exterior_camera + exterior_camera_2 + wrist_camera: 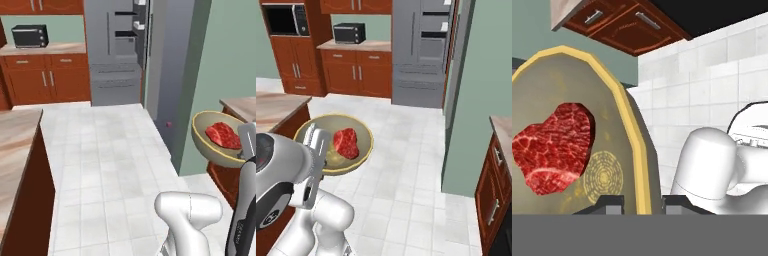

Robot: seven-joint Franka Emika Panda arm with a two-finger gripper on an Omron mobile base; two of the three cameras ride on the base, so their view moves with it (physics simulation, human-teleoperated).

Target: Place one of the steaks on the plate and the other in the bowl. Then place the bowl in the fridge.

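Nearest the hand camera, the gripper [643,202] pinches the yellow rim of the bowl [619,130], one dark fingertip inside the wall and one outside, jaws narrowly parted around it. Inside the bowl lies a steak [554,145], red with pale marbling. Both base views show the bowl [212,142] held in the air above the white tiled floor [105,165], with the steak [346,143] resting in it. Farther off stands the fridge [423,52], its right door swung open beside red-brown cabinets [356,72].
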